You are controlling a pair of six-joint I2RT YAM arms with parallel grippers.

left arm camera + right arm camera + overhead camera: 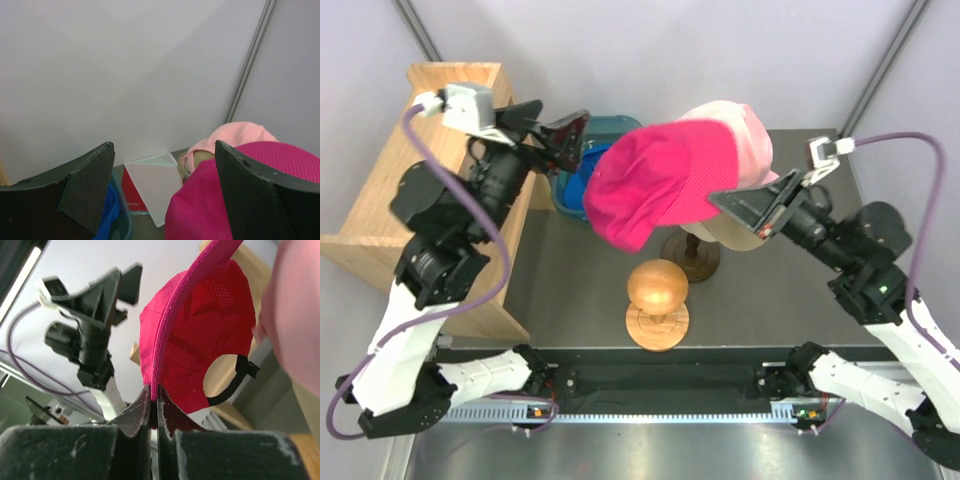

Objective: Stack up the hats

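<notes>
My right gripper (pixel 740 200) is shut on the rim of the magenta hat (pixel 650 185) and holds it up in the air, over and beside the light pink hat (pixel 745 135), which sits on the mannequin head's stand (pixel 692 255). In the right wrist view the magenta hat (pixel 200 335) hangs from my pinched gripper (pixel 154 390), its inside and black strap showing. My left gripper (pixel 560 140) is open and empty above the bin with the royal blue hat (pixel 578 178). The left wrist view shows the magenta hat (pixel 210 210), the pink hat (pixel 240 135) and the blue hat (pixel 107 215). The tan hat is partly hidden under the pink hat.
A round wooden ball on a stand (pixel 657 292) is in front of the mannequin stand. A teal bin (pixel 610 130) stands at the back left next to a wooden shelf (pixel 415 170). A red and white card (pixel 150 185) lies on the table.
</notes>
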